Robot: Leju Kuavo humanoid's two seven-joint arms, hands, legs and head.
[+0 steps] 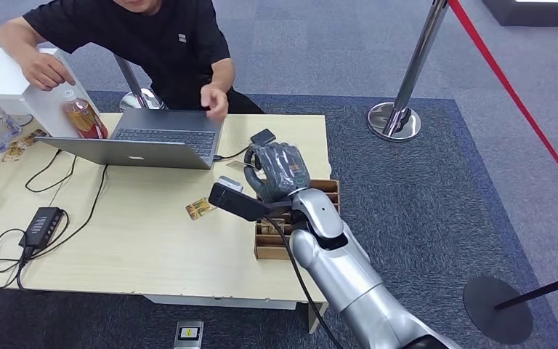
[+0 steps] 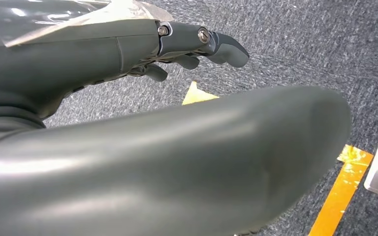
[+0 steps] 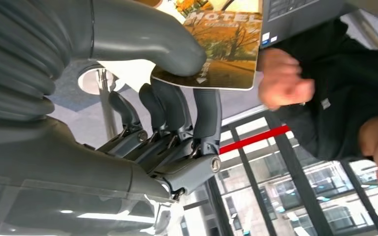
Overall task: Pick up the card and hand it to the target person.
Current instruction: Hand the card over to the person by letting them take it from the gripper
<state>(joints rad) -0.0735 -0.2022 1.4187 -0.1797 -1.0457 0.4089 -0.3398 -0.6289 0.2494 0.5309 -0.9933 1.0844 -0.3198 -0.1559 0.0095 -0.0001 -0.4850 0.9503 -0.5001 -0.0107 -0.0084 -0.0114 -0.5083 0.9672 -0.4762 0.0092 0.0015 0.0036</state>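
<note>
Head view: right hand (image 1: pixel 280 174) raised over wooden table (image 1: pixel 138 247), just above compartmented wooden box (image 1: pixel 272 243) at table edge, back of hand toward camera, card itself only partly visible here; person in black shirt (image 1: pixel 167 43) seated behind open laptop (image 1: pixel 156 142), one hand (image 1: pixel 216 98) lifted near laptop corner; second card (image 1: pixel 198 209) lying flat on table, drink bottle (image 1: pixel 86 118) by white box (image 1: pixel 7 76). Left wrist view: left hand (image 2: pixel 192 49) hanging over grey carpet (image 2: pixel 300 44) with yellow tape marks (image 2: pixel 342 184), fingers loosely apart, nothing held. Right wrist view: hotel card (image 3: pixel 224 49) pinched between thumb (image 3: pixel 147 42) and dark fingers (image 3: pixel 206 115), held flat, edge pointing at person's hand (image 3: pixel 283 83), near but not touching. Card glossy, autumn tree photo, "HOTEL" printed across top, rounded corners, thin and stiff-looking. Step judged: pickup done, handover in hand. Next move likely calls for extending toward person's hand, then loosening pinch only once card is taken.
</note>
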